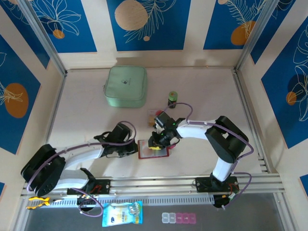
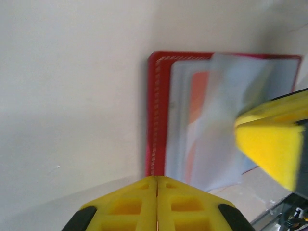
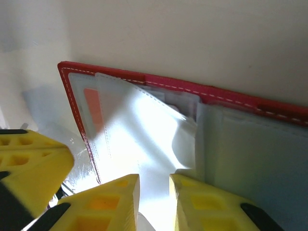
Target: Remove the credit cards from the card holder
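Okay, pin the holder (image 2: 156,110) with your clenched left gripper (image 2: 157,180) and close the right gripper (image 3: 154,180), jaws parted, on the card (image 3: 92,103), not the flap (image 3: 144,125).

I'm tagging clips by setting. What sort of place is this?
Probably a robot-lab test cell, not a home or shop: two arms bolted to an aluminium rail, a pale table boxed in by blue leaf-print panels, and staged props such as a mint-green case and a red card holder.
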